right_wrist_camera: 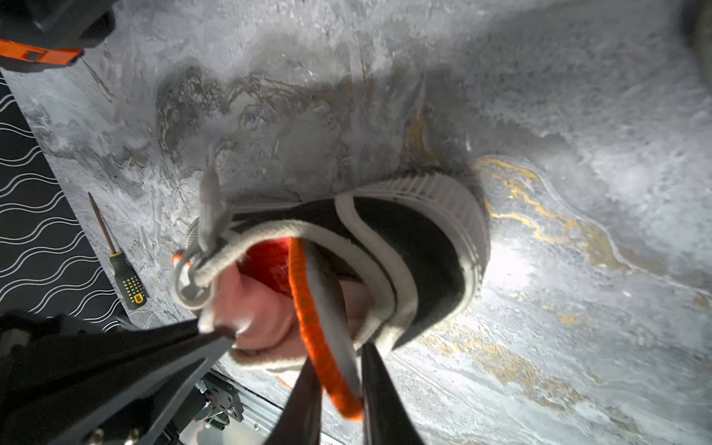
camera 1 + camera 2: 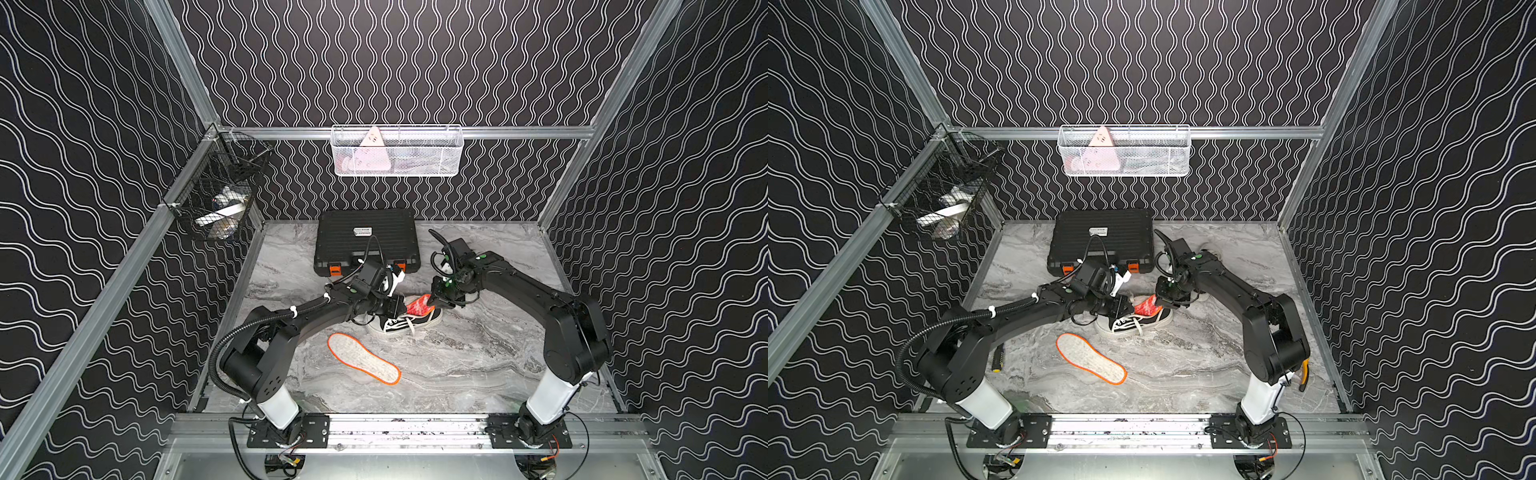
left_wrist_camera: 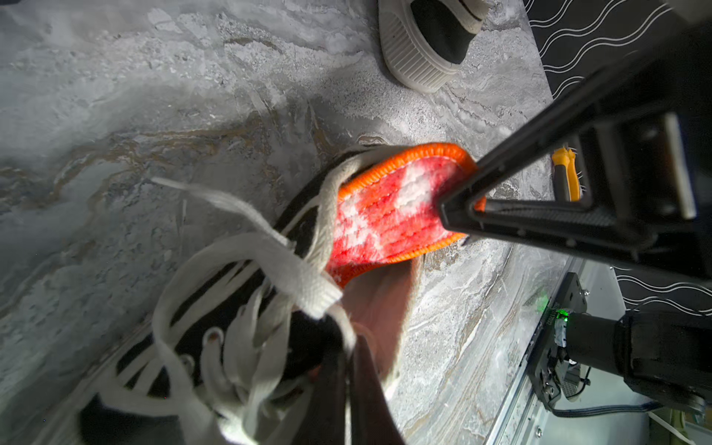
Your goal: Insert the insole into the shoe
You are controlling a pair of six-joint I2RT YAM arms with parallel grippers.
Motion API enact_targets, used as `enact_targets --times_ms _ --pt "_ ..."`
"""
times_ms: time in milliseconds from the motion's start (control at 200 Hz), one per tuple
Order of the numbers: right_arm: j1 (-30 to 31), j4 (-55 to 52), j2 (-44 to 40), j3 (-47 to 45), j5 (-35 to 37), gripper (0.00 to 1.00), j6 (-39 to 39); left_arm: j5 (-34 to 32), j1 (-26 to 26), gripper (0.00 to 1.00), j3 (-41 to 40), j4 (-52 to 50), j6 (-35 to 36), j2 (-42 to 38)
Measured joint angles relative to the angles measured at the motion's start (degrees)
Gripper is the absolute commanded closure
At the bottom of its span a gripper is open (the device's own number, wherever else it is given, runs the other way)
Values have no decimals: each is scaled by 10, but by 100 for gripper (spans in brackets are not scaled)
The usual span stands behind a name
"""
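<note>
Red-faced insole with orange stitched edging: part-way home. Its front end is out of sight under the laces, inside the shoe. The rounded back end sticks out of the opening, tilted up above the heel collar, clear of the shoe bed.

Right gripper: jaws close on either side of the exposed end, pinching the insole by its orange rim.

Left gripper: jaws pressed together on the shoe's collar, where the white rim and pink lining show beside the laces. It appears to be holding the mouth open and the shoe steady. How far forward the insole reaches I cannot tell; the toe box is hidden.

Shoe is a black canvas sneaker with a white sole, resting on the grey marbled counter between the two arms.

My reading: insertion begun, not finished. Left to do: feed the front fully forward, then press the back end down behind the heel collar until it lies flat. Loose laces cross the opening and may snag.

Further out: a second insole, pale with an orange edge, lies flat on the counter near the shoe, untouched. Another sneaker sits well apart. A black case stands at the back and a screwdriver off to one side.
</note>
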Motion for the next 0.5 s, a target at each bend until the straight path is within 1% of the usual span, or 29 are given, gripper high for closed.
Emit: enact_targets --times_ms 140,350,500 --pt "4 12 5 2 -5 90 13 2 -3 100 3 1 0 5" --pt "26 19 50 46 -3 91 24 3 -6 100 3 3 0 4" --pt "36 7 71 67 13 91 14 -1 -6 100 3 3 0 -1"
